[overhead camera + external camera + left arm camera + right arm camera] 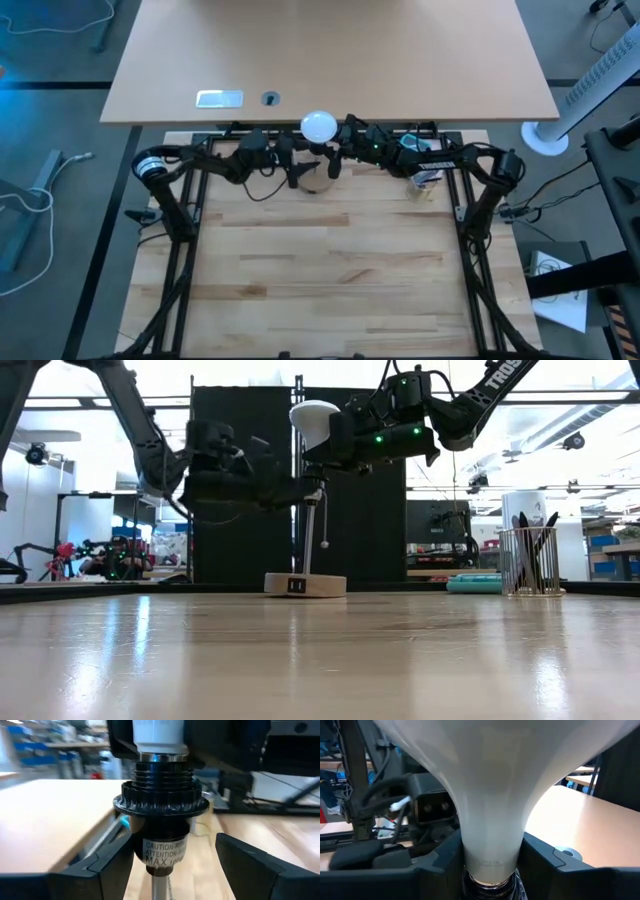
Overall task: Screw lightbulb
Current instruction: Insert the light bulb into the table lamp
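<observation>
Looking down over my wooden table (330, 270), I see both dark arms reaching inward to meet at its far edge, the left arm (200, 160) from one side and the right arm (460, 160) from the other. Between them stands a lamp: a round wooden base (305, 584) resting on the table, with a thin metal rod (309, 540) rising to a black threaded socket (160, 800). My right gripper (492, 865) is clamped on the narrow neck of the lightbulb (314, 420), its fingers pressed against both sides, and the bulb stands upright with its metal base seated in the top of the socket. My left gripper (175, 857) sits level with the socket's lower part, its fingers (250, 865) spread apart on either side, with a clear gap on one side at least, so it holds nothing. A wire cup of pens (530, 560) stands off to one side.
</observation>
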